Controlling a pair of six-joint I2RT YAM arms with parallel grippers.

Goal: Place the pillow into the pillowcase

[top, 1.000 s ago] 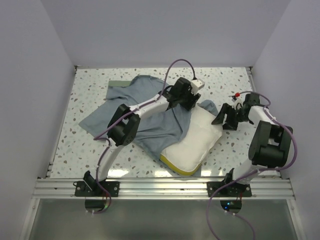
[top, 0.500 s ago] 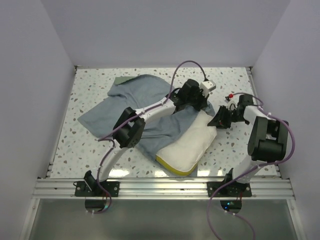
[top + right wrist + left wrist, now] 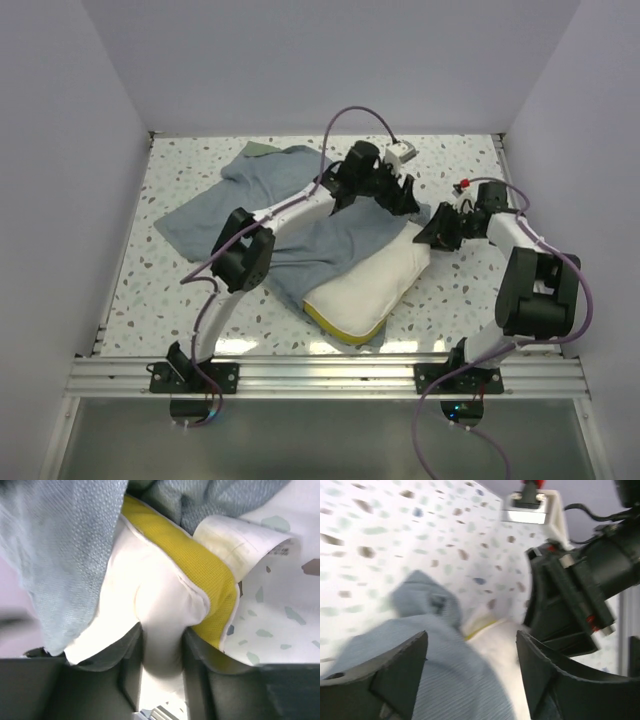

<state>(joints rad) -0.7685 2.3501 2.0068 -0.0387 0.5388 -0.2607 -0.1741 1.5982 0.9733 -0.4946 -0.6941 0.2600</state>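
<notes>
Grey-blue pillowcase [image 3: 325,250] overlaps the pillow [image 3: 365,285] pinched in right jaws.

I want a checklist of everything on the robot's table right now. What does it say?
Surface: speckled table, bare wherever the cloth does not lie.
Job's things: pillow lies near the front, mostly uncovered, yellow edge showing; grey-blue pillowcase is spread wrinkled behind it and drapes over its far side.
Clutter: nothing seen.
Grippers: left gripper is open above the cloth at the pillow's far corner; right gripper pinches a fold of the pillow's white top.
Cables: purple cables loop along both arms, off the cloth.
Surroundings: plain pale walls on three sides; metal rail at the near edge.
</notes>
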